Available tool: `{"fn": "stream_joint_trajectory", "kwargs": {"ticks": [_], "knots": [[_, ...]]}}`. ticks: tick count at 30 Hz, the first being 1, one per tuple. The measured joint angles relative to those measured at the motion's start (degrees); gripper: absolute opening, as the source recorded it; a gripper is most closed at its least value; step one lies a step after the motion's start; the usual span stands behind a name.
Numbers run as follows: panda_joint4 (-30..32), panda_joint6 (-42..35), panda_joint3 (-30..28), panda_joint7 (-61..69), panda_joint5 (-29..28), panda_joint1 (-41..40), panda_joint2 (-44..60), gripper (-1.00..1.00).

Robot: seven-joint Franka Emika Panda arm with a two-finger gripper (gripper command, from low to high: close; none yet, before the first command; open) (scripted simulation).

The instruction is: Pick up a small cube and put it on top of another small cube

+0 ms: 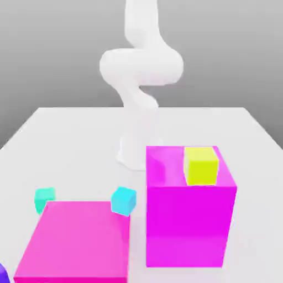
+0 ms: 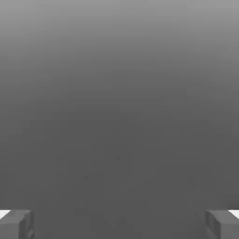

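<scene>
The small teal cube [image 1: 44,199] rests on the white table at the exterior view's left, just behind the flat magenta block. The lime cube [image 1: 201,164] sits on top of the tall magenta block [image 1: 188,221] at the right. In the exterior view the white arm [image 1: 138,72] rises from its base behind the blocks and leaves the picture's upper edge. In the hand view my gripper [image 2: 119,224] is open, its grey fingertips [image 2: 18,225] far apart with nothing between them, facing plain grey background.
A sky-cyan small cube [image 1: 123,200] stands at the far corner of the flat magenta block [image 1: 77,243]. A purple object [image 1: 3,273] peeks in at the lower left corner. The white table [image 1: 77,138] stretches behind the blocks around the arm's base.
</scene>
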State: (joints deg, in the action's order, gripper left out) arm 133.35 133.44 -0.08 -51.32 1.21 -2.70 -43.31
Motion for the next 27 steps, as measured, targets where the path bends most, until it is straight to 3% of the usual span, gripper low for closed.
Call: {"fn": "stream_joint_trajectory", "kwargs": {"ticks": [27], "knots": [[16.8, 17.7, 2.6, -63.3, 7.3, -27.9, 27.4, 0.00]]}}
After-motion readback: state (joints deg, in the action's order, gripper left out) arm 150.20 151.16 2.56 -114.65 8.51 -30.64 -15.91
